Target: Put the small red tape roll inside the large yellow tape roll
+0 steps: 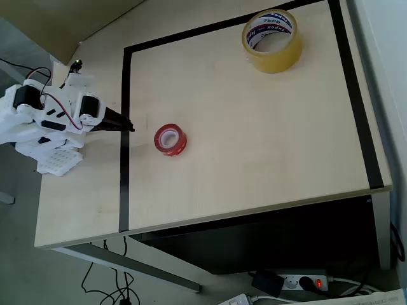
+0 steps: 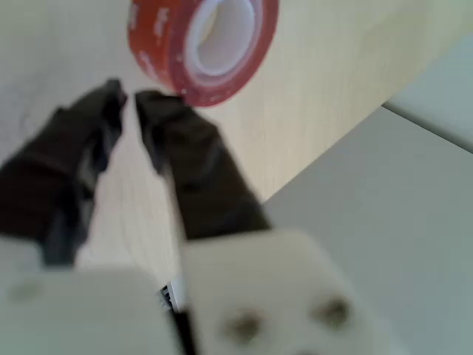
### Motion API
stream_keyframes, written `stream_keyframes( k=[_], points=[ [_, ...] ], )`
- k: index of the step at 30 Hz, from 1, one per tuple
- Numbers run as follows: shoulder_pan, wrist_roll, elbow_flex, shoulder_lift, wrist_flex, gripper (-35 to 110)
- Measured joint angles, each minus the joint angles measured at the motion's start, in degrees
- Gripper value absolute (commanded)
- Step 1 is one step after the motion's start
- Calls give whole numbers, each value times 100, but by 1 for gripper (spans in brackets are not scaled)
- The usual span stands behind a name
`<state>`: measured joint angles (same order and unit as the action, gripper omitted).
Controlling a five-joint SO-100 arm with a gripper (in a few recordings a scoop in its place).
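Small red tape roll (image 1: 170,139) lying flat on the pale wooden table (image 1: 254,152), hole upward, inside the black tape border (image 1: 124,127) and close to its left line in the overhead view. Seen again in the wrist view (image 2: 203,44), whitish core showing, just beyond the dark fingertips (image 2: 151,103). Nothing on or against it, so free to be taken from above or from the side. Large yellow tape roll (image 1: 272,40) well apart, near the far right corner of the marked area, also flat with its printed core open to the sky, ready to receive the smaller ring. Gripper (image 1: 127,126) (image 2: 129,100) low over the border line, pointed at the red roll, jaws parted only by a narrow slit and holding nothing. Probably too narrow for the roll's wall as it stands; wider opening likely needed before closing in. White arm (image 1: 48,114) folded back at the table's left edge.
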<state>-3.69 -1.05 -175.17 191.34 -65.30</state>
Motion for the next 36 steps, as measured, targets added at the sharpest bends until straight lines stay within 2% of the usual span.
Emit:
stream_keyframes(
  k=[13, 19, 26, 31, 36],
  points=[
    [-527, 404, 220, 0, -272, 0],
    [-545, 940, 694, -396, -413, 8],
    [-589, 1380, 2180, -2118, -519, 19],
    [-686, 1564, 3858, -4069, -1099, 26],
    [-712, 1635, 4755, -5370, -1600, 28]
  ],
)
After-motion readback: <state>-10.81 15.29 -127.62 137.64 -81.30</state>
